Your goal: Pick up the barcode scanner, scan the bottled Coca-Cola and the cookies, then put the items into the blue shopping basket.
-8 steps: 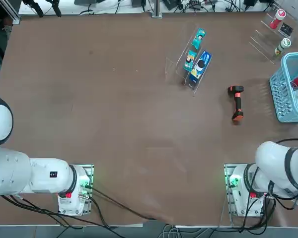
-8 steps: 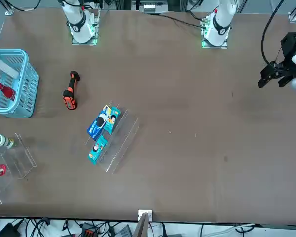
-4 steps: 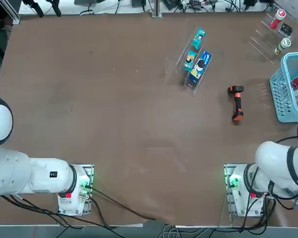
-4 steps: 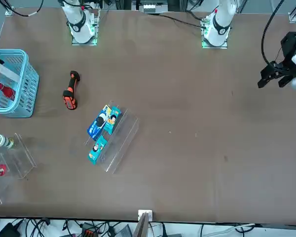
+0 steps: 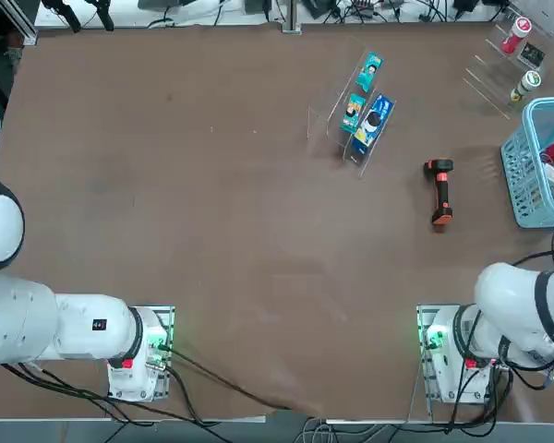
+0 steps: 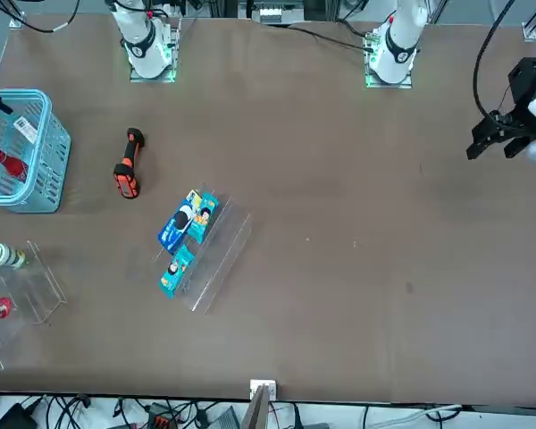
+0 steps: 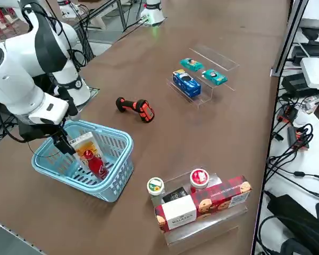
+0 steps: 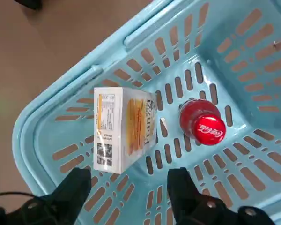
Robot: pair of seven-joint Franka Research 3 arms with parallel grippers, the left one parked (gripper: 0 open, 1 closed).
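Now right gripper over blue shopping basket, jaws wide apart, empty; cookies beside bottled Coca-Cola.

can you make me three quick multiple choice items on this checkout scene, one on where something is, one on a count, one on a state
1. Where is the cookies box?
A. on the clear stand
B. in the blue shopping basket
C. beside the barcode scanner

2. How many task goods are in the basket?
A. one
B. two
C. three

3. How is the right tool?
A. open above the basket
B. shut on the box
C. shut on the bottled Coca-Cola

Answers: 1 B, the box lies inside the lattice walls. 2 B, box and bottle. 3 A, fingers apart, holding nothing.
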